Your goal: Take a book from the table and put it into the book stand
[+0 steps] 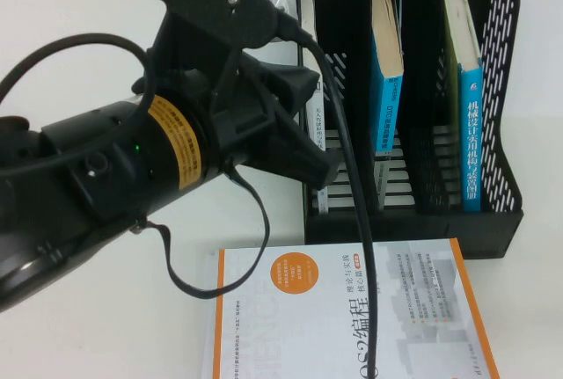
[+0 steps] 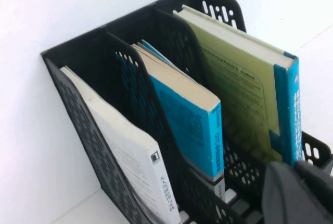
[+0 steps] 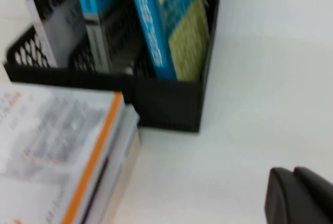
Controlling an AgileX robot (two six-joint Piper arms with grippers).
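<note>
The pale yellow-green book with the blue spine stands upright in the right-hand slot of the black book stand at the back right of the white table. It also shows in the left wrist view and the right wrist view. My left gripper hangs in front of the stand's left slot, fingers together and empty; it shows in its own view. My right gripper is shut and empty over bare table to the right of the stand, out of the high view.
A smaller blue-spined book leans in the middle slot and a white book in the left slot. A white book with orange edges lies flat on another book in front of the stand. My left arm fills the left of the high view.
</note>
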